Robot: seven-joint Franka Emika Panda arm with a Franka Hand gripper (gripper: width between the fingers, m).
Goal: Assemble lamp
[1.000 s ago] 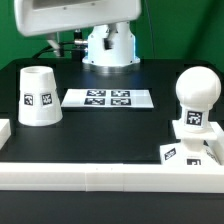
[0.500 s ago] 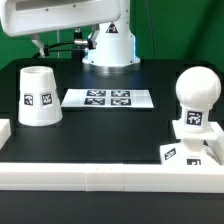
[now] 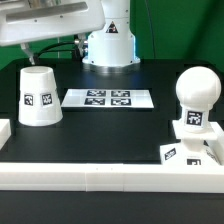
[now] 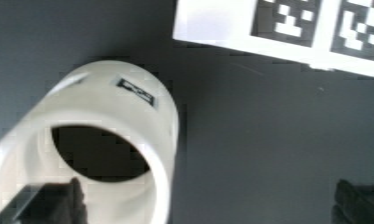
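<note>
The white cone shade (image 3: pixel 39 97) stands on the black table at the exterior view's left, narrow end up, with a tag on its side. The wrist view looks down into its dark opening (image 4: pixel 99 140). My gripper (image 4: pixel 205 205) is open and empty above it. One finger (image 4: pixel 51 202) sits over the shade's rim, the other (image 4: pixel 362 200) over bare table. In the exterior view the white hand (image 3: pixel 50 20) and its fingers show, above the shade. The ball-shaped bulb (image 3: pixel 197 90) stands upright at the right. The tagged base (image 3: pixel 185 152) is just beneath it.
The marker board (image 3: pixel 108 98) lies flat between shade and bulb, and also shows in the wrist view (image 4: pixel 290 30). A long white rail block (image 3: pixel 110 172) runs along the front edge and another (image 3: pixel 4 130) sits at the left. The robot's pedestal (image 3: pixel 108 45) stands behind.
The hand has moved toward the exterior view's left and down, from above the marker board to above the shade. The lamp parts have not moved.
</note>
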